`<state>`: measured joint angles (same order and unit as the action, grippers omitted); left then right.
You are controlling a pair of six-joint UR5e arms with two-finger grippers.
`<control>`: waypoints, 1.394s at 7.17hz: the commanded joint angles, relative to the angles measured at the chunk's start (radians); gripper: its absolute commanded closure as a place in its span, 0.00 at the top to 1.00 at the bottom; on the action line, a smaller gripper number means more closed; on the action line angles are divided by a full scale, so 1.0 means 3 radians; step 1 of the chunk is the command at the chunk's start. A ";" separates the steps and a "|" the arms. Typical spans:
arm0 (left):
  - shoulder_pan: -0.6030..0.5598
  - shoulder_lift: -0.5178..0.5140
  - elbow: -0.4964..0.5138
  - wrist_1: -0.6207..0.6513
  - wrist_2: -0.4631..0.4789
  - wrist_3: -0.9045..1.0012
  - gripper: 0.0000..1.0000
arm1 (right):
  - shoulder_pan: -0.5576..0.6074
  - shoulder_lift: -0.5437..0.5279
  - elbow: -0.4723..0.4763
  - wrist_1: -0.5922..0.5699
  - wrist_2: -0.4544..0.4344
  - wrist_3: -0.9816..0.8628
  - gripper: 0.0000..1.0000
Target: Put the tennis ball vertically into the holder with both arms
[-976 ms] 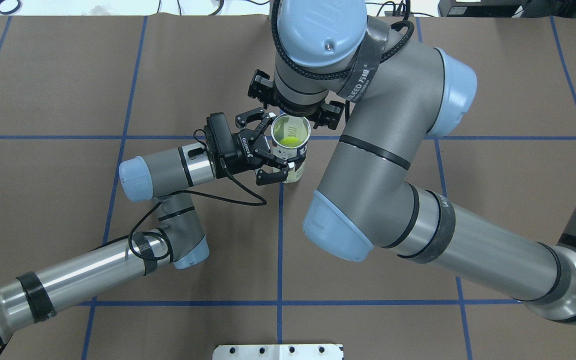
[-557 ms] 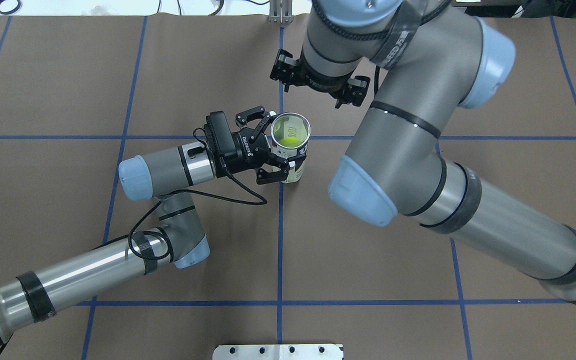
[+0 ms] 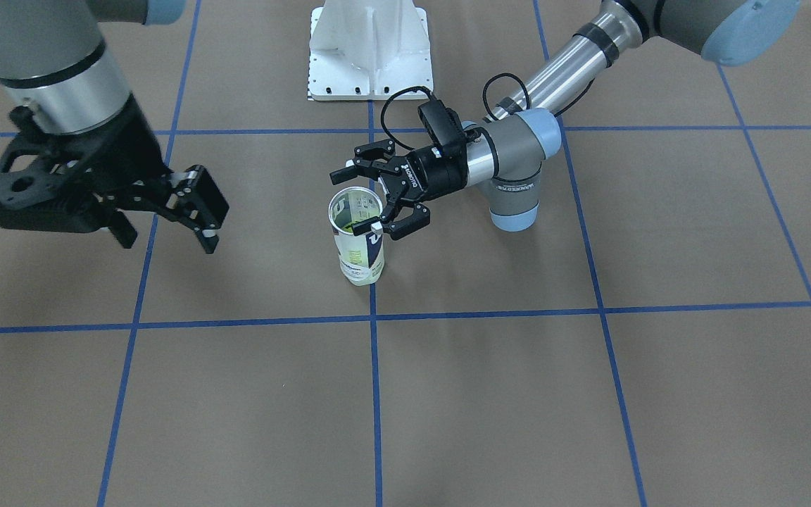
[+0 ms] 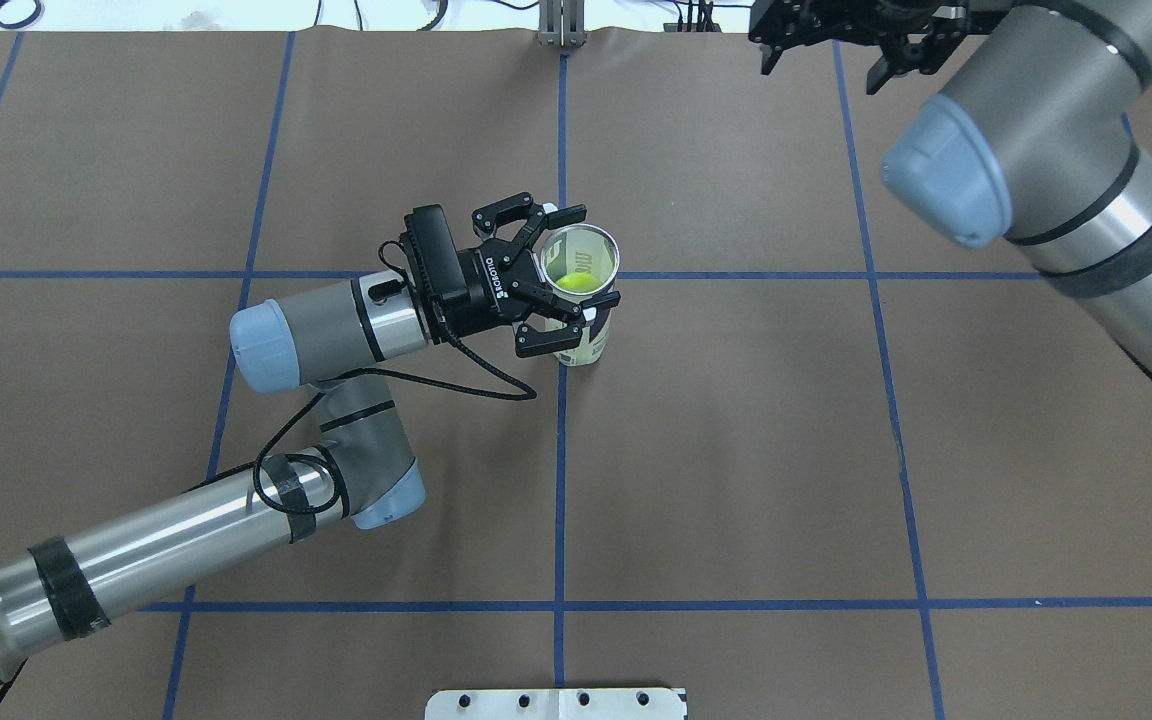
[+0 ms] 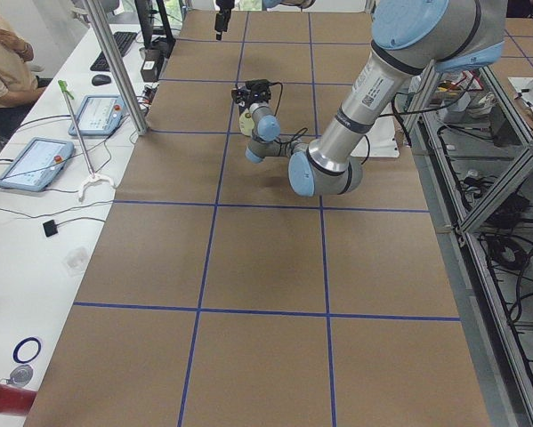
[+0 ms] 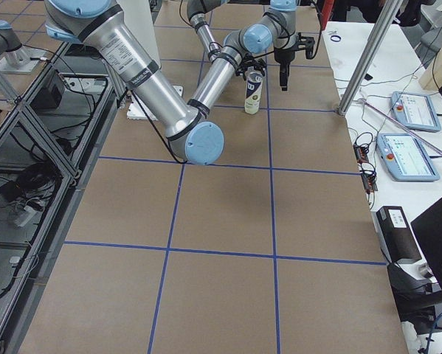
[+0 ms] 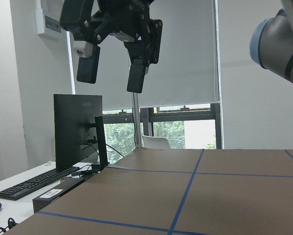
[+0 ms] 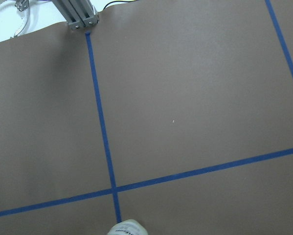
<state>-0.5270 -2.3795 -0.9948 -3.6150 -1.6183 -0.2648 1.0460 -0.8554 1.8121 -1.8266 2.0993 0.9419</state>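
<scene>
The holder [image 4: 586, 330], a clear tube with a navy-and-white label, stands upright near the table's middle; it also shows in the front view [image 3: 362, 257]. A yellow-green tennis ball [image 4: 576, 283] lies inside it. My left gripper [image 4: 581, 260] is open, with its jaws on either side of the tube near its rim and a small gap on each side; it also shows in the front view [image 3: 356, 201]. My right gripper [image 3: 170, 243] is open and empty, raised high and well away from the tube toward the far right of the table [image 4: 821, 70]. The left wrist view shows it hanging open [image 7: 112, 68].
The white pedestal base [image 3: 370, 49] stands at the robot's side of the table. An aluminium post [image 4: 561, 25] stands at the far edge. Tablets [image 5: 101, 114] and a seated person [image 5: 4, 62] are beyond the far edge. Blue tape lines grid the brown table.
My right arm has lifted off from above the tube and swung away to the far right. My left gripper has shifted slightly along the tube and stays open. The ball stays in the tube.
</scene>
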 commanded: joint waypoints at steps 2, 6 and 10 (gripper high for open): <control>-0.0155 0.0006 -0.0257 0.0262 -0.0005 -0.0033 0.99 | 0.0637 -0.0603 -0.0083 0.0050 0.0211 -0.1320 1.00; -0.0620 0.0271 -0.0825 0.1407 -0.0112 -0.0002 0.99 | 0.1338 -0.1334 -0.0633 0.0655 0.0502 -0.2513 1.00; -0.1656 0.0445 -0.1051 0.2879 -0.1494 -0.0002 0.99 | 0.1570 -0.2071 -0.0774 0.1245 0.0642 -0.2695 0.99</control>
<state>-0.9175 -2.2605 -1.2972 -2.8842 -1.9115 -0.2654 1.5064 -1.4127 1.5797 -1.4924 2.2921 0.1384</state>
